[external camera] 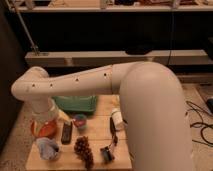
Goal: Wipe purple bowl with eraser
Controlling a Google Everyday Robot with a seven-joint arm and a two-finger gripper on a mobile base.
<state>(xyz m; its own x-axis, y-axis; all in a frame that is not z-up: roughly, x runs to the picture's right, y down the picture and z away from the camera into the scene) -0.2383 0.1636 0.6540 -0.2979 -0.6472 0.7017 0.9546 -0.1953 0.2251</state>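
Observation:
The purple bowl point(80, 121) is small and round and stands mid-table, in front of the green basket. The eraser point(66, 132), a dark flat block, lies just left of it, next to the orange-red bowl point(44, 129). My white arm sweeps from the right across the table to an elbow at the left point(31, 89), then bends down over the orange-red bowl. My gripper is hidden behind that last arm link, and I see nothing held.
A green basket point(75, 103) stands at the back of the wooden table point(95, 135). A bunch of dark grapes point(84, 149), a pale blue cloth point(47, 147), a white bottle point(117, 119) and a black clip-like tool point(107, 151) lie on it. Dark shelving stands behind.

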